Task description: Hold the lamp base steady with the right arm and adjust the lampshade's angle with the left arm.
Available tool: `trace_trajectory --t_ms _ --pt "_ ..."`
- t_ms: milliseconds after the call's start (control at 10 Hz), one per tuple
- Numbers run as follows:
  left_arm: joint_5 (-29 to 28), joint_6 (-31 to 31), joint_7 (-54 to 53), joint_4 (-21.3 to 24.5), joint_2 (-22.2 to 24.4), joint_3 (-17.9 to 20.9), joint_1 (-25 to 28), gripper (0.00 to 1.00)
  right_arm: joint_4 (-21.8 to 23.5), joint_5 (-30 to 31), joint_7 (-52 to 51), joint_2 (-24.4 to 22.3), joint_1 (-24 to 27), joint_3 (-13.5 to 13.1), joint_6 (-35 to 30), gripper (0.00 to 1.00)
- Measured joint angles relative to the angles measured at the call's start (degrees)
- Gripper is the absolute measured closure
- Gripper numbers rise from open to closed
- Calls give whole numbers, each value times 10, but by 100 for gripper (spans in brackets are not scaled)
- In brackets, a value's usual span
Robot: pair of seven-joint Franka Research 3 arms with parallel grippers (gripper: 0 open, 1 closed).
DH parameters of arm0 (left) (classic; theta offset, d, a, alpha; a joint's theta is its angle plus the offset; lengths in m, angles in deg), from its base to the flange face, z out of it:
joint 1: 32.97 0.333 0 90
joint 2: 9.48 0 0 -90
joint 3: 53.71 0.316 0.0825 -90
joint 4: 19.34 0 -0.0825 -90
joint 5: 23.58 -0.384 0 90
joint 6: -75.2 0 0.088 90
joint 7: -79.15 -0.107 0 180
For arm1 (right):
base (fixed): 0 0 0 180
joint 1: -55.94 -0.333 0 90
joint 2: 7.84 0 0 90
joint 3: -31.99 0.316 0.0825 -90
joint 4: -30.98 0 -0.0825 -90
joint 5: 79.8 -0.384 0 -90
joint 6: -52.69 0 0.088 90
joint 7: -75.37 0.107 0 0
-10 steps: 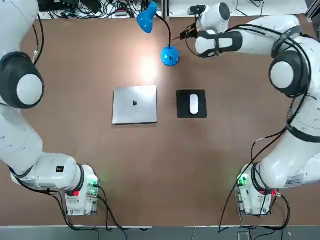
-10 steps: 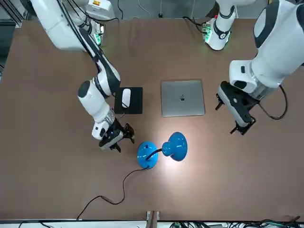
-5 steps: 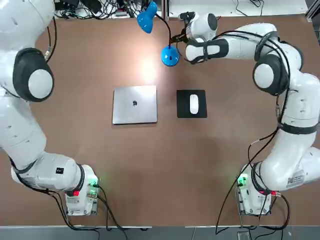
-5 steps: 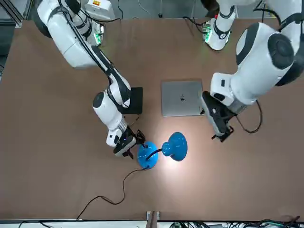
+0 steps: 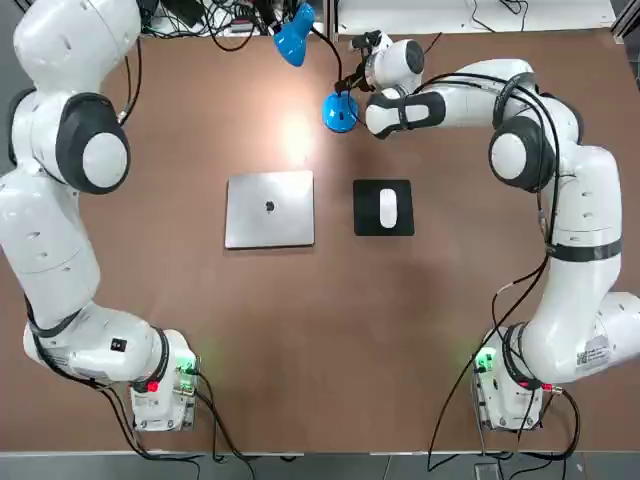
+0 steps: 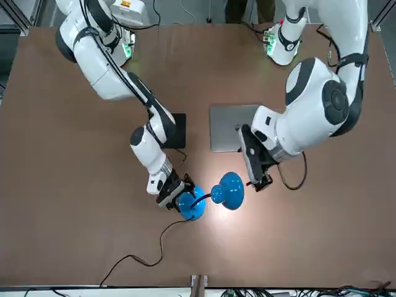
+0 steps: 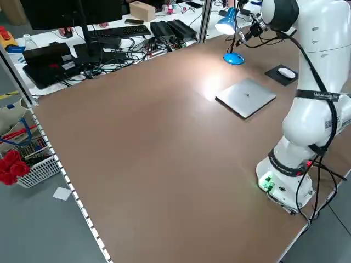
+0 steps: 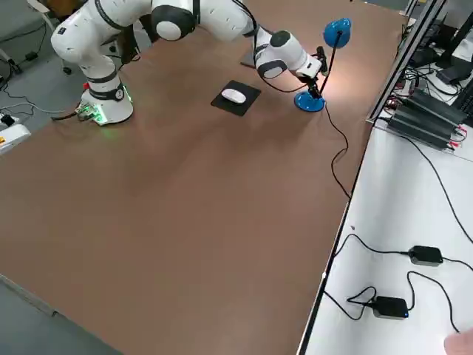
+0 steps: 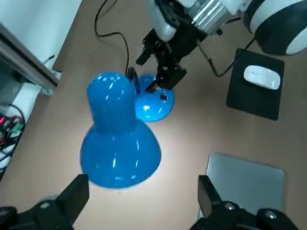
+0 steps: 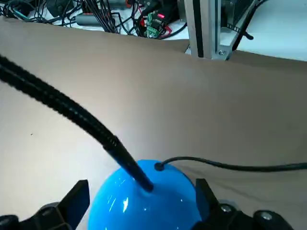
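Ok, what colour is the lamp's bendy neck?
Black. The neck shows best in the right wrist view, running down into the glossy blue lamp base.

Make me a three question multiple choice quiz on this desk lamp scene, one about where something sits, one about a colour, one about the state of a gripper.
1. Where does the white computer mouse lie?
A. On the closed silver laptop
B. On the black mouse pad
C. Against the lamp base

2. What colour is the cone-shaped lampshade?
A. Blue
B. Red
C. White outside

3. How is the right gripper set at the round glossy blue lamp base?
A. Shut tight, far from it
B. Holding the shade
C. Open, a finger on each side of it

Answers:
1. B: the top view shows the mouse on the black mouse pad, beside the closed silver laptop.
2. A: the left wrist view shows a blue shade between the open left gripper fingers.
3. C: the right wrist view shows the base between its spread fingers.
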Motion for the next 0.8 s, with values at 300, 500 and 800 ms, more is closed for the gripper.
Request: trace_trajectory --t_ms 300,500,800 --pt "4 -53 -6 -3 -15 -6 -1 0 -54 17 -2 43 -34 -33 -1 6" --pt "4 -77 -28 -4 -22 -6 0 0 -73 19 -2 64 -46 -41 0 10" --pt "37 -87 -62 -4 -33 -6 5 0 -79 19 -3 67 -50 -41 0 32"
